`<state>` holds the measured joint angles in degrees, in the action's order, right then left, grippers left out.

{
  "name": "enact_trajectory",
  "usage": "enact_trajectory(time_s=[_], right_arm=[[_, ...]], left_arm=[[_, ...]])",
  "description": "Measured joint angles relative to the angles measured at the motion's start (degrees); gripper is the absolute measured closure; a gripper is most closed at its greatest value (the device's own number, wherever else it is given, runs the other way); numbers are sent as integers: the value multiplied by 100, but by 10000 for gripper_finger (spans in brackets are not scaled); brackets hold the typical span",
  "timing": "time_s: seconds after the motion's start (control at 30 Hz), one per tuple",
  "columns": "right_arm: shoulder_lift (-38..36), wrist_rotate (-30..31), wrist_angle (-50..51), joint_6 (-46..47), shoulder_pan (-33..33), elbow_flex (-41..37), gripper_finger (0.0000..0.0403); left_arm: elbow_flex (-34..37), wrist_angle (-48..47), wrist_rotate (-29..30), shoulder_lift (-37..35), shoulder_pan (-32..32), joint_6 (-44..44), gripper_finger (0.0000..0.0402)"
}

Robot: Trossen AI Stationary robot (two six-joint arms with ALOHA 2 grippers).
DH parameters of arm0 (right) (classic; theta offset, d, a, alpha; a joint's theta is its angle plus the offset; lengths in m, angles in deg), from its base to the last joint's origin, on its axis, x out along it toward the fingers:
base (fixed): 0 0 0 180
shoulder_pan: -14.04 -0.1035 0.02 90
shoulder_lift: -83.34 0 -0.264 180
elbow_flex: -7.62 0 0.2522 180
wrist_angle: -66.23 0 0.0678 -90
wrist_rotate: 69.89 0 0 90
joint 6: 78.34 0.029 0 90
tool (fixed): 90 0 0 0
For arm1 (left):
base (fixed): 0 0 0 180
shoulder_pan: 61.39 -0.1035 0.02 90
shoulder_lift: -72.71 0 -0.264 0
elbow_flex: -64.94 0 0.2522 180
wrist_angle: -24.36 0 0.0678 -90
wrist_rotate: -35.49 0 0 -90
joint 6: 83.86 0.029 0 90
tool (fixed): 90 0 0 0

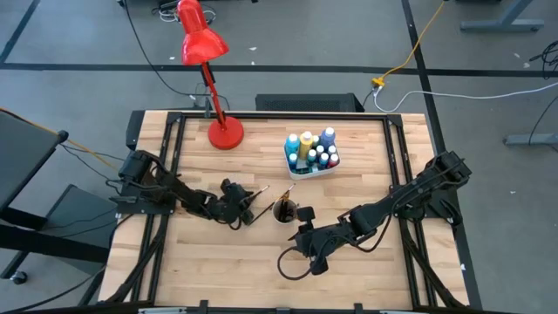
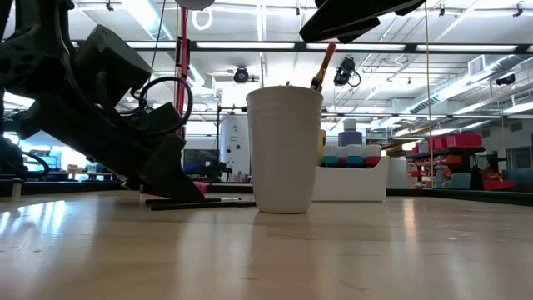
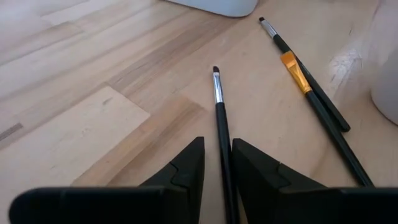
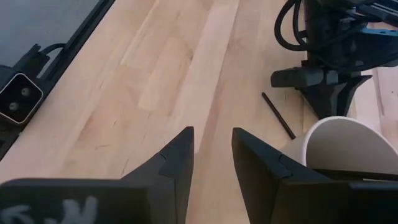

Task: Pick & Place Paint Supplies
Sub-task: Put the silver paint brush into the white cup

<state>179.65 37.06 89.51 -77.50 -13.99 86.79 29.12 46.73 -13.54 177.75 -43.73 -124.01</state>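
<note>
A thin black-handled brush [image 3: 219,118] lies flat on the table. My left gripper [image 3: 217,149] [image 1: 250,212] is low over it, narrowly open, one finger on each side of the handle without touching it. Two more brushes [image 3: 311,87] lie crossed beside it. A white cup [image 1: 283,210] [image 2: 286,150] stands upright with a brush [image 2: 323,62] sticking out of its top. My right gripper [image 4: 212,140] [image 1: 302,220] hovers next to the cup, narrowly open and empty. Several paint bottles [image 1: 311,150] stand in a white tray [image 1: 301,172].
A red desk lamp [image 1: 225,133] stands on its base near the table's far edge, left of the tray. The left gripper [image 4: 323,81] shows ahead in the right wrist view, close to the cup [image 4: 339,149]. Bare wood [image 1: 227,262] spreads along the near side.
</note>
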Motion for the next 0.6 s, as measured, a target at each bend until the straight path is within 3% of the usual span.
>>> enact_trajectory(time_s=[0.17, 0.4, 0.6], right_arm=[[0, 0, 0, -2, 0, 0, 289], [0, -2, 13, -43, -11, 0, 289], [0, -2, 24, -151, -78, 2, 289]], left_arm=[[0, -14, 58, 21, 89, -194, 311], [-153, 934, 1005, 902, 287, -220, 311], [-216, 958, 1213, 1036, 463, -205, 311]])
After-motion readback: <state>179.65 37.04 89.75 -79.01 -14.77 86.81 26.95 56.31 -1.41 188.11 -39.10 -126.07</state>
